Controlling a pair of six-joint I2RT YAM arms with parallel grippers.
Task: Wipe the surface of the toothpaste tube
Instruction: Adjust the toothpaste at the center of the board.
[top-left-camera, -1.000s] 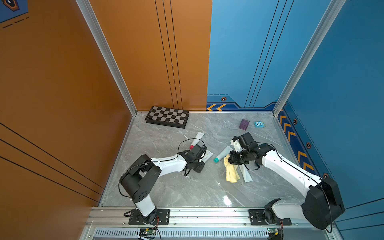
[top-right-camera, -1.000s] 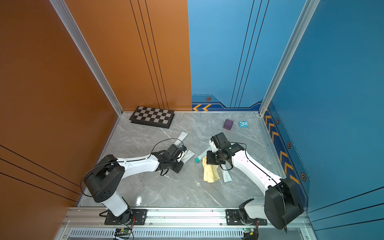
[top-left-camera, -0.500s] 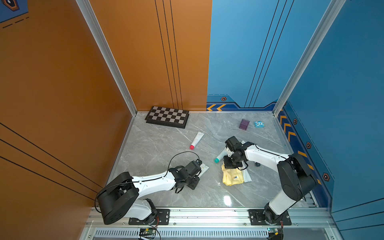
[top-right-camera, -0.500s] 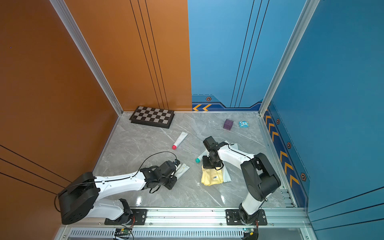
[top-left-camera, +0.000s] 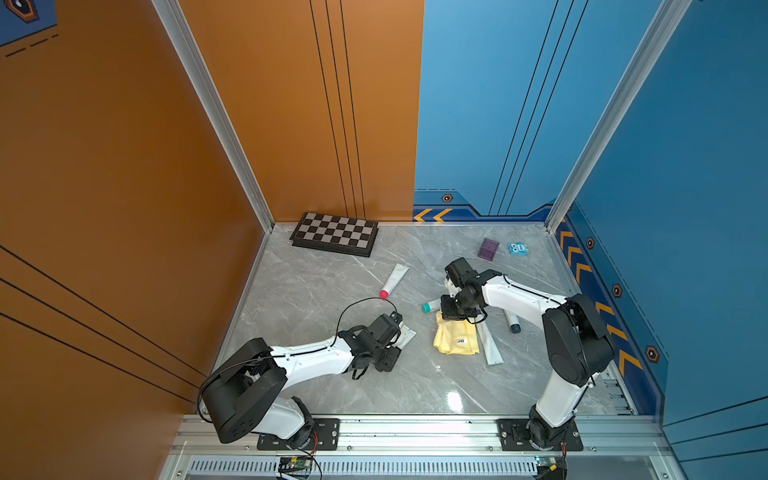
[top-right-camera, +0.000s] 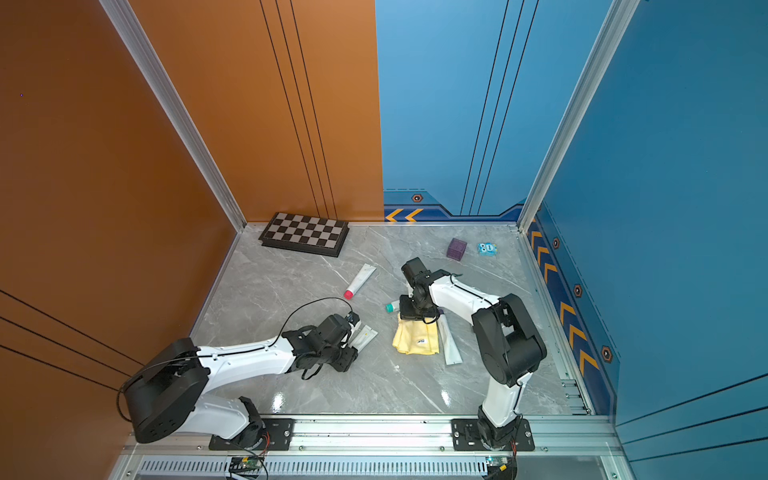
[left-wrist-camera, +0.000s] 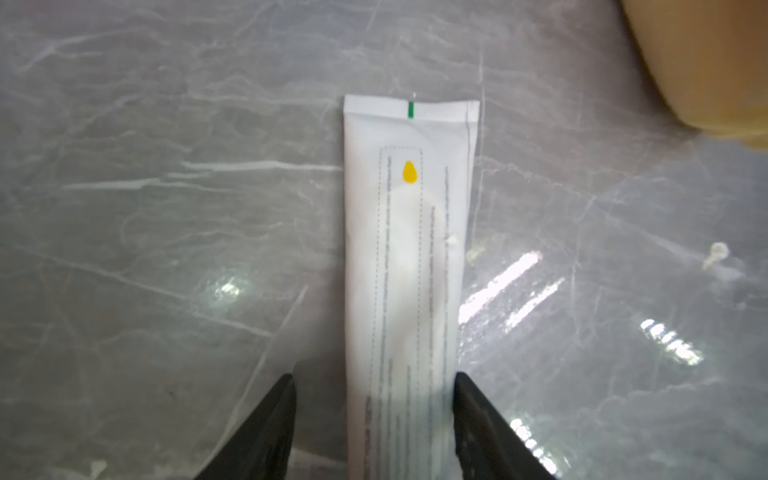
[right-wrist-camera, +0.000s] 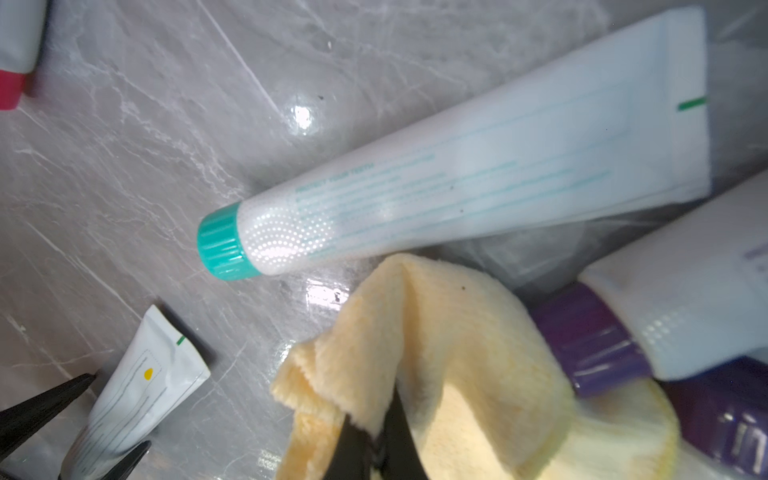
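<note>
A white toothpaste tube with a yellow drop mark (left-wrist-camera: 405, 249) lies flat on the grey marble table (top-left-camera: 311, 291), also seen in both top views (top-left-camera: 406, 336) (top-right-camera: 365, 336). My left gripper (left-wrist-camera: 374, 376) (top-left-camera: 395, 344) is open astride its lower part, with a gap on one side. A yellow cloth (right-wrist-camera: 457, 332) (top-left-camera: 455, 338) (top-right-camera: 417, 338) lies bunched on the table with my right gripper (right-wrist-camera: 376, 419) (top-left-camera: 451, 312) shut on its edge. A teal-capped tube (right-wrist-camera: 457, 178) (top-left-camera: 430, 306) lies just beyond the cloth.
A red-capped tube (top-left-camera: 394, 280) lies mid-table, and a purple-capped tube (right-wrist-camera: 665, 311) lies against the cloth. A long pale tube (top-left-camera: 490, 347) and a dark-capped one (top-left-camera: 512, 322) lie right of it. A chessboard (top-left-camera: 334, 235), purple box (top-left-camera: 488, 248) and blue box (top-left-camera: 518, 248) sit at the back.
My left gripper pulled back toward the front with the white tube, then its jaws opened. The right gripper lowered the hanging cloth, which now lies spread on the table.
</note>
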